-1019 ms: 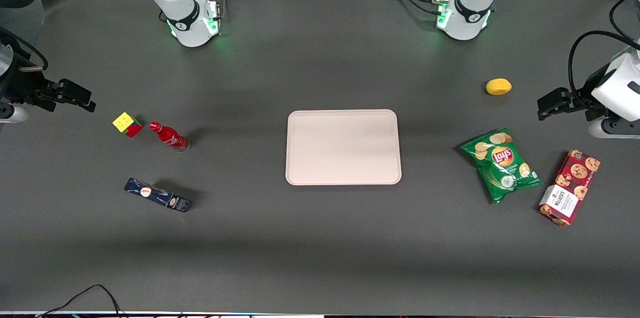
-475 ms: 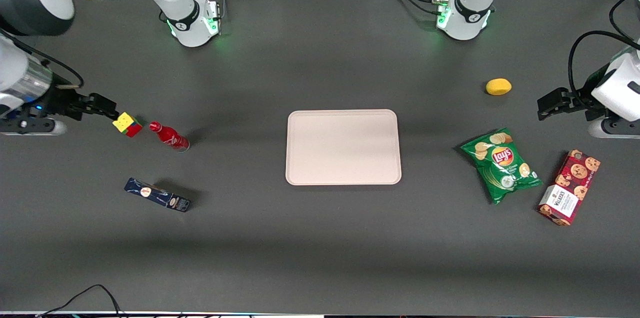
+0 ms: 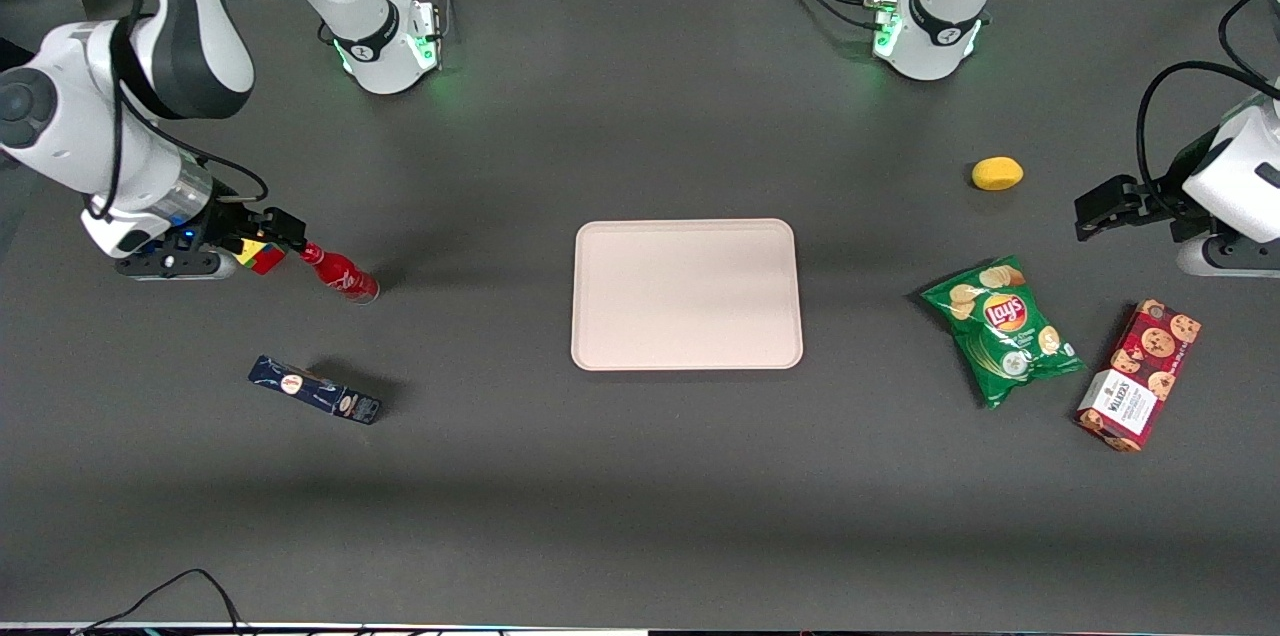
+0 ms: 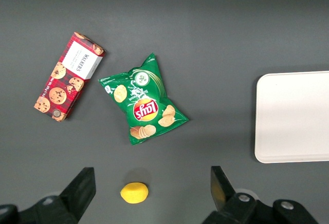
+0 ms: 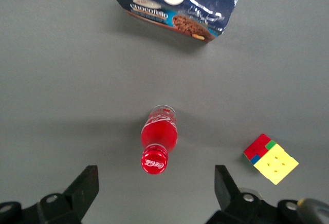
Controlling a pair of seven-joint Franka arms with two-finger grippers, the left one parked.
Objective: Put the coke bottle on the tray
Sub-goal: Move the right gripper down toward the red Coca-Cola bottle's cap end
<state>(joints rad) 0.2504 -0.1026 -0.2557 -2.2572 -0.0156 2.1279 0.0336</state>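
Above the coke bottle (image 5: 159,146) hangs the gripper (image 3: 285,234), fingers (image 5: 82,188) spread wide, tray (image 3: 686,294) at its three o'clock; the front and right wrist views show a blue cookie box (image 5: 172,7) label.

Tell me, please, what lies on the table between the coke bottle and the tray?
Nothing: in the front view only bare dark table separates the coke bottle from the tray. The open gripper hovers above the bottle's cap.

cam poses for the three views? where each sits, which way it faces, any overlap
Front: high, facing both arm bases, looks down on the table; pincer above the coke bottle.
Left wrist: looks straight down; chips bag, tray; own fingers show.
Right wrist: straight down at the bottle; open fingers show.
Shared: tray, bottle.
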